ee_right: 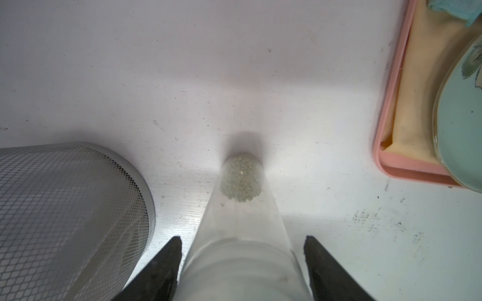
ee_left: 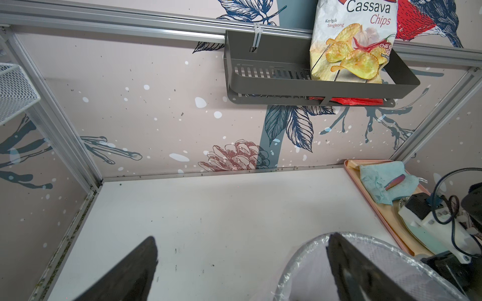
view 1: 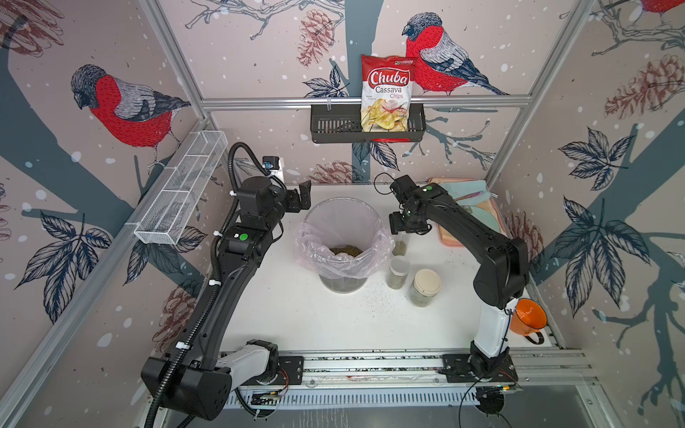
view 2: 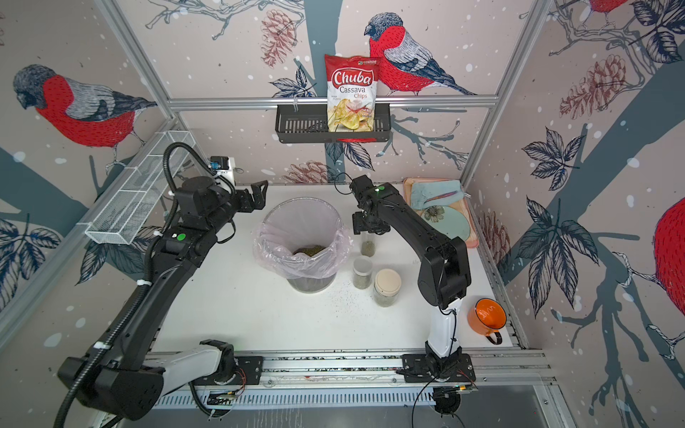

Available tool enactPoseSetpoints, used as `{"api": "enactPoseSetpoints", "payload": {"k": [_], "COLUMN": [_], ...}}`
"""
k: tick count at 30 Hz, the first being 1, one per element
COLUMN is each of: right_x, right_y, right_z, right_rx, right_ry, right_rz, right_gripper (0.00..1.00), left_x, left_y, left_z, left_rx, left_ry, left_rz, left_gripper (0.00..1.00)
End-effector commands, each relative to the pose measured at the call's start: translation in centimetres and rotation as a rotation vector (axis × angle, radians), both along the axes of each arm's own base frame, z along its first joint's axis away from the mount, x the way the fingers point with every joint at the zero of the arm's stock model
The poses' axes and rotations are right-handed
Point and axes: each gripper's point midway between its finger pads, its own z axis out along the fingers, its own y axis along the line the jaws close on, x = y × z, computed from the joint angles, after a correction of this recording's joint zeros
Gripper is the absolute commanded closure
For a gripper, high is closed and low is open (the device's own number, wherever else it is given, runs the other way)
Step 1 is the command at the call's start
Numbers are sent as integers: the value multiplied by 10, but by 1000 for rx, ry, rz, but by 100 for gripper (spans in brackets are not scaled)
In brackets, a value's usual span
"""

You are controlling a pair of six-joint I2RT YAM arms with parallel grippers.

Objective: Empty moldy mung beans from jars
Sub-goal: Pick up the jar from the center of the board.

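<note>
One tall jar (ee_right: 238,260) w/ mung beans (ee_right: 240,182) is straddled by right gripper (ee_right: 243,238), jaws unclosed. Left gripper (ee_left: 242,236) is held open, empty.

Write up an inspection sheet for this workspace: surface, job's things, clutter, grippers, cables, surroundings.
Surface: white table, dark specks scattered beside the jars.
Job's things: tall jar upright, mung beans at its bottom and in the lined bin; short jar and cream-lidded jar upright.
Clutter: orange mug; pink tray with blue cloth and plate.
Grippers: left gripper open, empty, up to the left of the bin; right gripper straddles the tall jar, gaps both sides.
Cables: corrugated conduit along the left arm; thin cable looped by the right gripper.
Surroundings: bird wallpaper, chips bag in black shelf, white mesh basket.
</note>
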Motion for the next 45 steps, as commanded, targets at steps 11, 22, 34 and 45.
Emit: {"api": "enactPoseSetpoints", "payload": {"k": [11, 22, 34, 45], "right_x": [-1, -1, 4, 5], "right_y": [-2, -5, -13, -36], "right_z": [0, 5, 36, 98], "right_rx": [6, 4, 28, 116], "right_ry": [4, -5, -61, -178], "right_rz": [8, 1, -33, -93], "right_gripper": [39, 48, 48, 49], "left_x": [0, 0, 0, 5], "left_y": [7, 9, 10, 4], "left_z": [6, 6, 7, 10], "left_rx": [-16, -19, -24, -24], "left_ry": [-21, -21, -22, -29], "left_rz": [24, 36, 34, 10], "left_gripper": [1, 1, 1, 1]}}
